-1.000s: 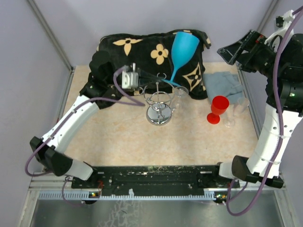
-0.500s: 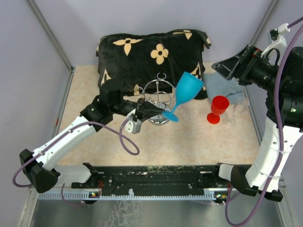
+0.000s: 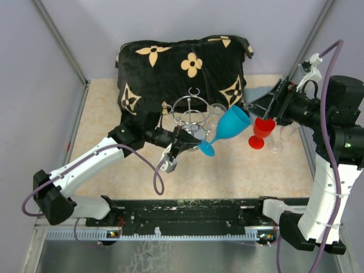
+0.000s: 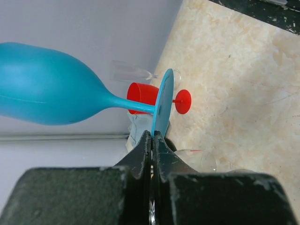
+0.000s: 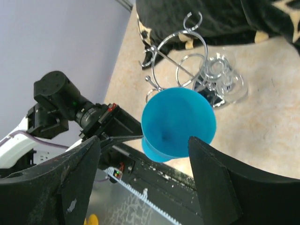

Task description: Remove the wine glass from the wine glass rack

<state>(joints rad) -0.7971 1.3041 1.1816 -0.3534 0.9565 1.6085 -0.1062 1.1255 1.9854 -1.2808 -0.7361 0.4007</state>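
Note:
The silver wire wine glass rack (image 3: 192, 117) stands in front of the pillow; it also shows in the right wrist view (image 5: 187, 61). My left gripper (image 3: 190, 143) is shut on the round foot of a blue wine glass (image 3: 232, 124) and holds it tilted in the air, just front-right of the rack. In the left wrist view the fingertips (image 4: 153, 136) pinch the foot's edge and the bowl (image 4: 42, 91) points away. My right gripper (image 3: 254, 107) is open, its jaws just short of the blue bowl's mouth (image 5: 178, 119) without touching it.
A black flowered pillow (image 3: 170, 62) lies at the back. A clear glass (image 3: 216, 111) stands by the rack's right side. A red glass (image 3: 263, 129) and another clear glass (image 3: 278, 139) stand to the right, under my right arm. Grey walls close three sides.
My left gripper has carried the blue glass from above the pillow down and forward to the rack's front right. My right arm has swung down and left to the bowl.

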